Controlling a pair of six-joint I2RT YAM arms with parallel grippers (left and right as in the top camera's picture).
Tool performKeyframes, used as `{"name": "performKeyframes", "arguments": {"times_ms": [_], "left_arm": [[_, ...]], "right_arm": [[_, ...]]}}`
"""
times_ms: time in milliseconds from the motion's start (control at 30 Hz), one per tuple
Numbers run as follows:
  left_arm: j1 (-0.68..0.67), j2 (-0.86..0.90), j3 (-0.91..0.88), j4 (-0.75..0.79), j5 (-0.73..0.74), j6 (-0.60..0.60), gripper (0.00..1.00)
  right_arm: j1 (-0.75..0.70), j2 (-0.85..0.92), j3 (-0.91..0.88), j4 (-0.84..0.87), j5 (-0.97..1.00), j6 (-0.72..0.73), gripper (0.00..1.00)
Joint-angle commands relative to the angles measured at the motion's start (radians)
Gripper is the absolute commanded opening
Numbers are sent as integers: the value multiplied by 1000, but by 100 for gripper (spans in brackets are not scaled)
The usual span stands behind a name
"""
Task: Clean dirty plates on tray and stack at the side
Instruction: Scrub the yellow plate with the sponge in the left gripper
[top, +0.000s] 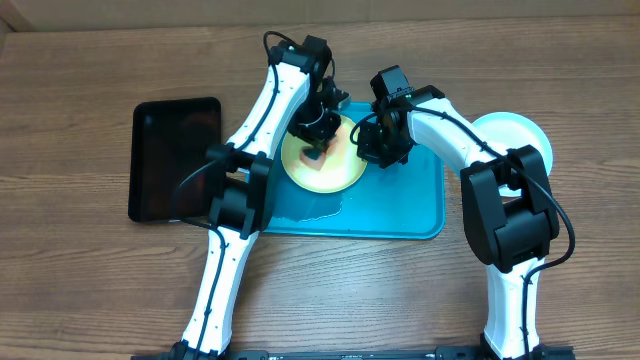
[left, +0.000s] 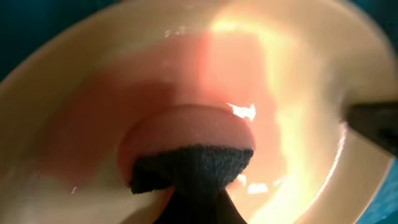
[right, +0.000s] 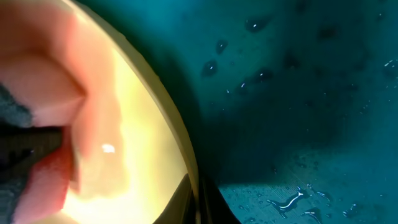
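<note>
A pale yellow plate (top: 338, 172) lies on the turquoise tray (top: 400, 210), its face smeared pink-red (left: 124, 99). My left gripper (top: 316, 150) stands over the plate's middle, shut on a pink sponge (left: 186, 134) with a black scouring layer, and the sponge presses on the plate. My right gripper (top: 372, 150) is shut on the plate's right rim (right: 186, 155), one finger on each side (right: 198, 202). The tray surface (right: 280, 93) carries water drops. A second plate (top: 515, 135), white with a light-blue rim, sits on the table to the right of the tray, partly behind the right arm.
A smaller black tray (top: 175, 160) lies on the wooden table left of the turquoise tray, beside the left arm. A wet patch (top: 320, 208) spreads on the tray in front of the yellow plate.
</note>
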Motion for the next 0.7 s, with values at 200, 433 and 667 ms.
{"name": "performKeyframes", "arguments": {"times_ms": [200, 433, 667], "left_arm": [[-32, 48, 3, 116, -357, -465, 4], [-33, 46, 154, -40, -629, -686, 4], [-27, 46, 325, -165, -551, -684, 4]], "right_arm": [[5, 35, -7, 2, 28, 0, 4], [5, 35, -7, 7, 28, 0, 4], [5, 35, -6, -6, 28, -2, 4]]}}
